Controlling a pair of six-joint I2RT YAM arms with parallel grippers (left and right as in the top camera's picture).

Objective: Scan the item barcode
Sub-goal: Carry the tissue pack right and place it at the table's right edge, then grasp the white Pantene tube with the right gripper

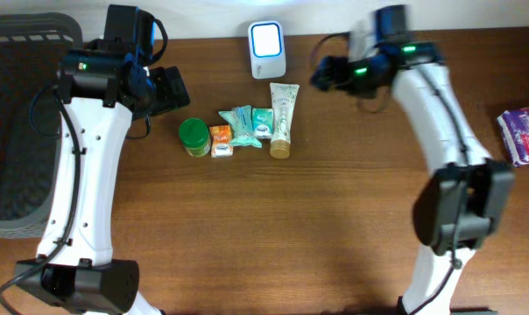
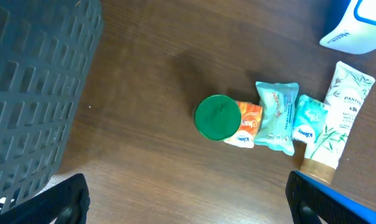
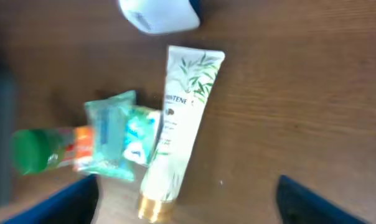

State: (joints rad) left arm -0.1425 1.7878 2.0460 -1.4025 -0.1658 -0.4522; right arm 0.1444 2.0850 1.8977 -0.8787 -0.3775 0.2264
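— How do my pincers stand?
— Both spread wide, nothing between the fingers. I have the left gripper (image 2: 188, 202) near the green-lidded jar (image 2: 218, 116) and the right gripper (image 3: 188, 202) near the tube (image 3: 178, 124).
— And the tube?
— Flat on the table (image 1: 291, 227), just below the scanner (image 1: 267, 48), gold cap pointing away from it — teal packet (image 1: 263, 122) just beside.
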